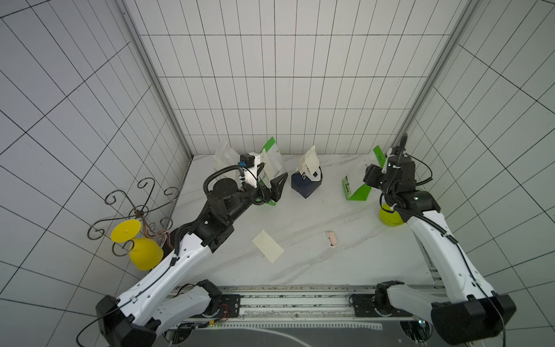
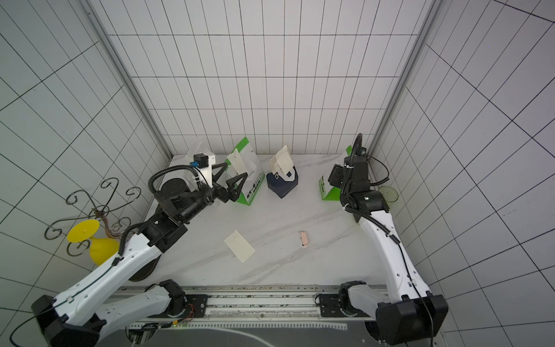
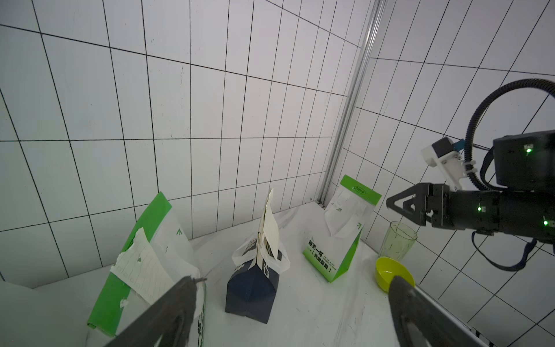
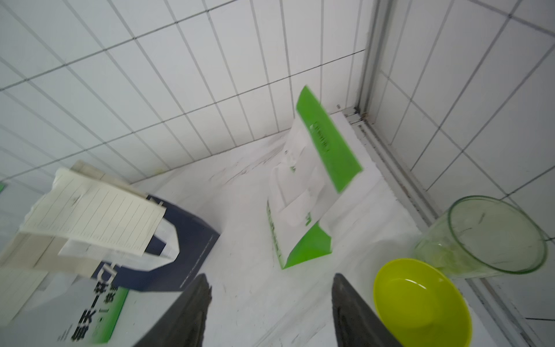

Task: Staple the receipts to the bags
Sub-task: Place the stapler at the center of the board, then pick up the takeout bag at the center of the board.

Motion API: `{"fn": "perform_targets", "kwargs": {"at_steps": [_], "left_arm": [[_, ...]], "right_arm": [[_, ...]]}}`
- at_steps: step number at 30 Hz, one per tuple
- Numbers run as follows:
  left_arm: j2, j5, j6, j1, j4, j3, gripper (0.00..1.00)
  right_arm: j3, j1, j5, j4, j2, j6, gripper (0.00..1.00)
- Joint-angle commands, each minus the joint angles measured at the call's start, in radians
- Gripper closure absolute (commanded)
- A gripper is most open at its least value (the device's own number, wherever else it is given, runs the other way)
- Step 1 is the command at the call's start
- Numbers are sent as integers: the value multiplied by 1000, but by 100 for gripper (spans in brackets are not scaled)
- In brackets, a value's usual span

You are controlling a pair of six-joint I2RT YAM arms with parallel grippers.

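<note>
Up at the back of the marbled table (image 1: 315,264) the four bags stand in a loose row: a plain white bag (image 1: 223,153), a left green-and-white bag (image 2: 253,177), a navy bag (image 1: 304,187) and a right green-and-white bag (image 3: 336,249) near the corner. The left gripper (image 2: 236,169) hangs just before the left green-and-white bag, jaws spread wide with nothing between them. The right gripper (image 4: 271,279) is parted and empty too, near the right green-and-white bag.

A lime bowl (image 4: 420,300) and a translucent green cup (image 4: 486,237) crowd that corner, close by the right arm. At the table's left edge a yellow goblet (image 1: 144,252) lies by a wire stand (image 1: 135,207). Mid-table lies a small pink oblong (image 1: 331,238), too small to make out.

The left wrist covers much of the plain white bag in both top views, and the right arm covers part of the corner.

Three receipts are plain to see. A loose receipt (image 1: 268,245) lies flat on the table, a second receipt (image 3: 141,270) hangs on the left green-and-white bag, and a third receipt (image 4: 90,216) sits at the navy bag's top. Whether staples hold them, or whether a fourth sits on the plain white bag, I cannot tell.
</note>
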Motion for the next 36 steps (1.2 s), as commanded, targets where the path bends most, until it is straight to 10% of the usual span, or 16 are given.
{"fn": "perform_targets", "kwargs": {"at_steps": [1,11,36], "left_arm": [[-7,14,14,8,-81,29,2],[-1,44,17,11,-84,30,2],[-9,54,32,18,-106,39,2]], "right_arm": [[119,-94,-50,18,75,4,35],[135,-191,-222,149,237,-11,37],[3,-122,-149,293,212,-74,100]]}}
